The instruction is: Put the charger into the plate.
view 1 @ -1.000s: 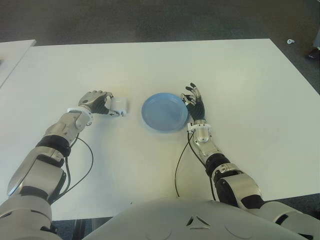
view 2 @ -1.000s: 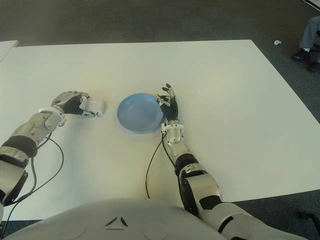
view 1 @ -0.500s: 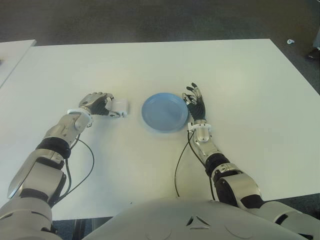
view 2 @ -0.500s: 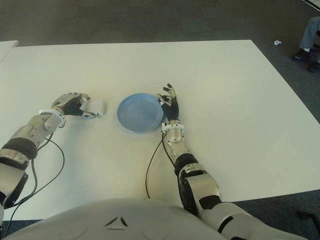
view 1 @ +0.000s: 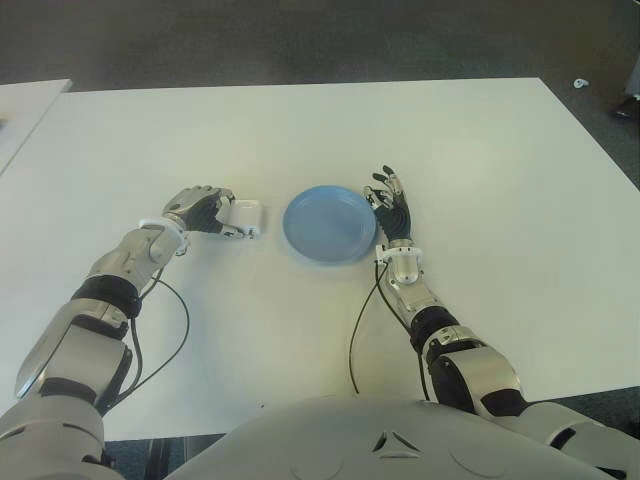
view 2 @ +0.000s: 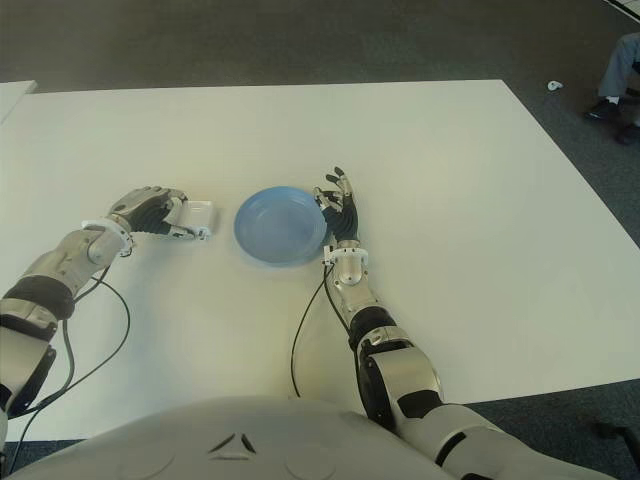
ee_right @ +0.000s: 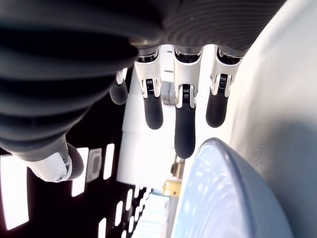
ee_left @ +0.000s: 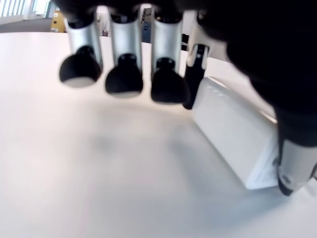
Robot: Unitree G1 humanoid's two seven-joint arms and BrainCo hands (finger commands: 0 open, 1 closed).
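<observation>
On the white table [view 1: 480, 150], the left hand [view 1: 198, 209] sits at the left, its fingers [ee_left: 124, 79] curled downward with the tips clear of the surface. One white charger [view 1: 247, 217] is just to the right of that hand, gripped between the thumb and fingers. One blue plate [view 1: 329, 225] stands to the right of the charger, apart from it and holding nothing. At the plate's right edge is the right hand [view 1: 392, 205], fingers loosely spread and holding nothing.
</observation>
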